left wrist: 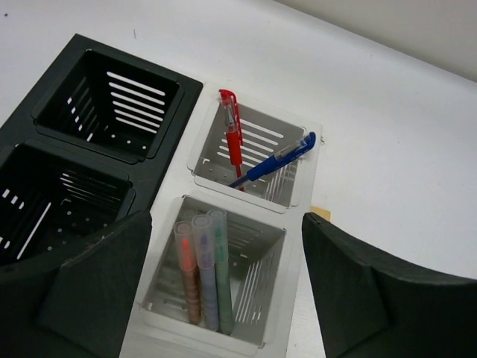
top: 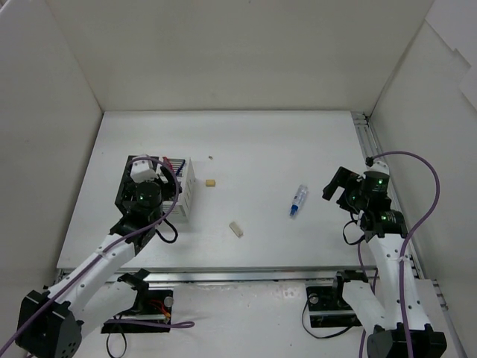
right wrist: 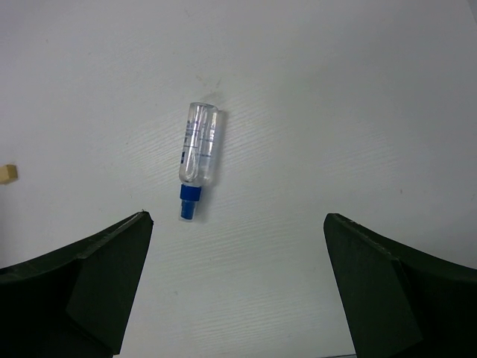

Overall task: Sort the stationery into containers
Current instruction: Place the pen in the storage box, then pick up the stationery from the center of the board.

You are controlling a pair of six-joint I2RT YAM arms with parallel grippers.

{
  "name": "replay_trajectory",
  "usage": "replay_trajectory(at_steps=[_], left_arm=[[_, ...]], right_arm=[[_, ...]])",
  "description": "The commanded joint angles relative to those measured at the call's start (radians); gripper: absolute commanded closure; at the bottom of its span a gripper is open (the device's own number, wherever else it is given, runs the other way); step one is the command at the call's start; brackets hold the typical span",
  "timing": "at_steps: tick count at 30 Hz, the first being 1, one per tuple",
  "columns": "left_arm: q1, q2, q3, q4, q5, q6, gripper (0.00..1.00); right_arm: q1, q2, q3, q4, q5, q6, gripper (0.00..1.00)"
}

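The black container (left wrist: 175, 119) and the white slatted container (left wrist: 238, 195) stand side by side at the table's left. The white one's far compartment holds a red pen (left wrist: 233, 138) and a blue pen (left wrist: 272, 162); its near compartment holds orange (left wrist: 186, 272), purple (left wrist: 203, 272) and green (left wrist: 220, 268) markers. My left gripper (left wrist: 223, 298) hangs open and empty above the near compartment. The clear tube with blue cap (right wrist: 199, 153) lies on the table ahead of my open, empty right gripper (right wrist: 238, 291). Beige erasers (top: 212, 182) (top: 236, 229) lie loose mid-table.
In the top view the left gripper (top: 153, 179) covers much of the black container (top: 121, 195), beside the white container (top: 188, 190). The tube (top: 298, 201) lies left of the right gripper (top: 339, 185). A tiny beige bit (top: 211, 157) lies farther back. White walls surround the table.
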Motion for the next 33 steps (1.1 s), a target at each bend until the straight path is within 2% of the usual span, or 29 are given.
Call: replay_trajectory(at_steps=[1,5,6,10,15,19,23,31,33], left_arm=[[-0.002,-0.060,0.070,-0.041,0.071,0.014,0.21],[-0.062,-0.030,0.170,-0.152,0.162,0.102,0.06],[-0.080,0.004,0.194,-0.162,0.233,0.131,0.00],[-0.197,0.166,0.375,-0.321,0.332,0.172,0.00],[-0.365,0.430,0.492,-0.416,0.338,0.073,0.00],[-0.436,0.602,0.593,-0.530,0.377,-0.016,0.00],[-0.478,0.720,0.656,-0.654,0.386,-0.108,0.00],[-0.499,0.822,0.655,-0.665,0.450,-0.228,0.00],[-0.499,0.849,0.662,-0.665,0.482,-0.229,0.04]], right_arm=[[-0.004,0.007,0.004,0.058,-0.028,-0.005,0.02],[-0.002,0.005,-0.002,0.076,-0.083,-0.022,0.02],[-0.001,0.007,-0.003,0.084,-0.090,-0.025,0.02],[0.019,0.042,0.004,0.104,-0.078,-0.010,0.02],[0.031,0.137,0.018,0.119,0.041,0.103,0.02],[0.044,0.179,0.029,0.133,0.184,0.173,0.02],[0.062,0.214,0.035,0.136,0.248,0.196,0.02],[0.099,0.211,0.009,0.139,0.279,0.185,0.02],[0.097,0.203,0.006,0.139,0.285,0.181,0.02]])
